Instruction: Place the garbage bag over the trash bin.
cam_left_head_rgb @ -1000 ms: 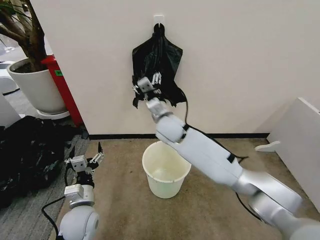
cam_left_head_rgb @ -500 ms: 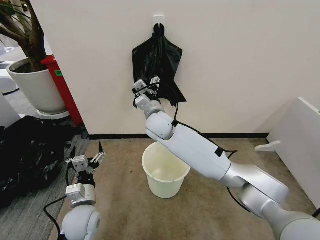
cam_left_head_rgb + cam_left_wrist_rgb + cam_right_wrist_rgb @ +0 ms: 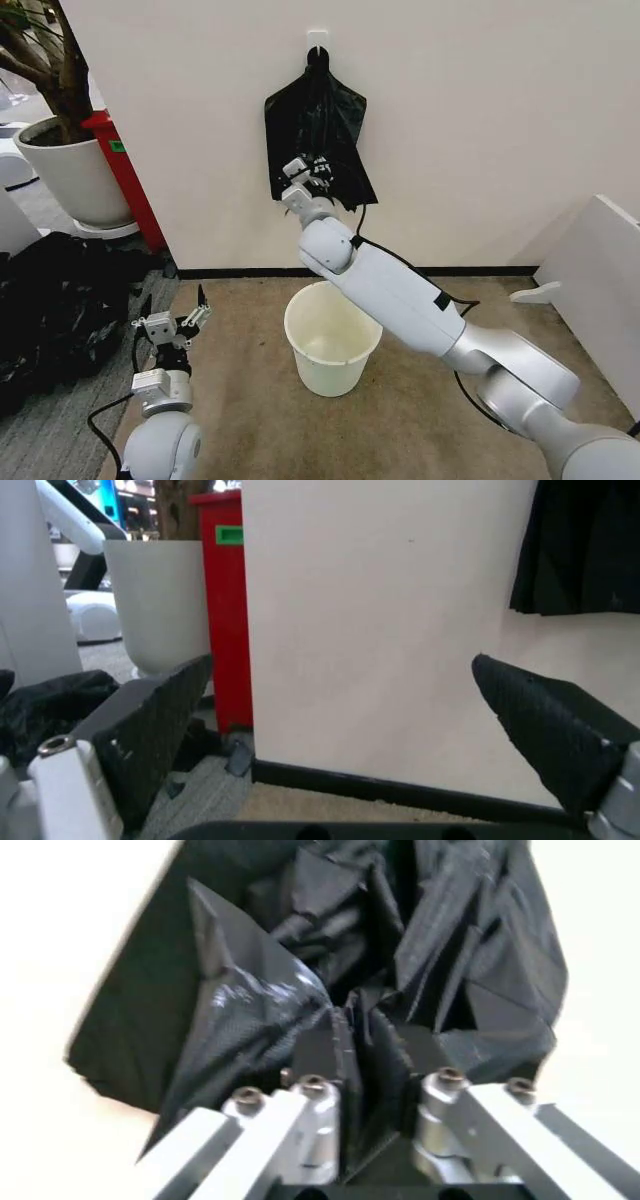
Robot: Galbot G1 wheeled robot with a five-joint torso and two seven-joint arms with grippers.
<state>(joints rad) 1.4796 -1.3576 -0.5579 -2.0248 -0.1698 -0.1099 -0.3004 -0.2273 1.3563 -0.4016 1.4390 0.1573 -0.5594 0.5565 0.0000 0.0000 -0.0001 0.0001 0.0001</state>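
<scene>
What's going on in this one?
The right gripper is raised to the wall and has its fingers closed on a fold of black plastic at the lower part of the bundle of bags hanging from a white wall hook. The trash bin stands on the carpet below, open and unlined. The left gripper waits low beside the bin, open and holding nothing.

Right arm: stretched from 4 o'clock up toward 12, elbow bent mid-frame.
Right gripper (image 3: 312,176): raised high — fingers (image 3: 325,1054) pinched together on black film.
Left arm: low at 7 o'clock, wrist upright.
Left gripper (image 3: 180,322): fingers (image 3: 155,731) spread wide — holding nothing.
</scene>
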